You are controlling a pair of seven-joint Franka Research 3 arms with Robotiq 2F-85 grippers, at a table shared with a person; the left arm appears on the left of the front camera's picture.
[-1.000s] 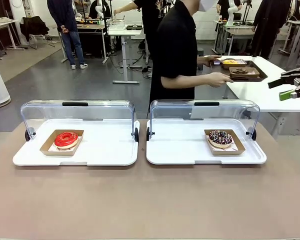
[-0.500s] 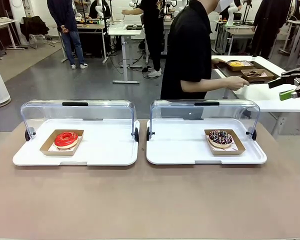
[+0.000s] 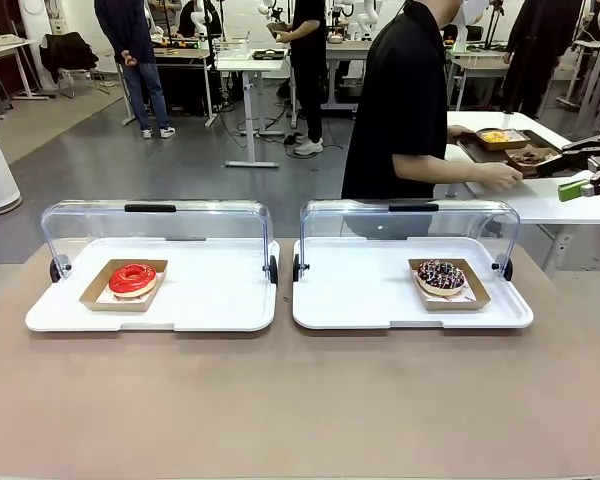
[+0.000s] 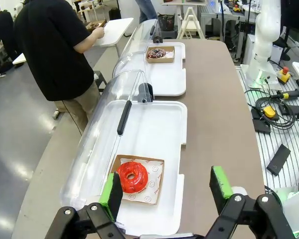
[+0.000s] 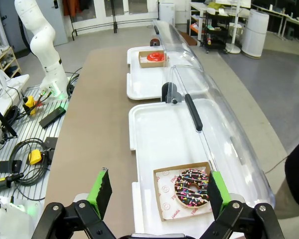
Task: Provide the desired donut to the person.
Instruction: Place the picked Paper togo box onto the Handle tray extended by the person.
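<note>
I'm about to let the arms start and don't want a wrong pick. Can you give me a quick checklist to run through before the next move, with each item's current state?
1. Left gripper open, holding nothing: ok.
2. Right gripper open, holding nothing: ok.
3. Red donut sits in its cardboard holder on the left tray, cover rolled back: ok.
4. Chocolate sprinkled donut sits in its holder on the right tray, cover rolled back: ok.
5. Person facing the robot and ready to receive: not ok, turned to the side table, hands on a tray there.
6. Which donut the person wants: cannot tell, no pointing seen.
</note>
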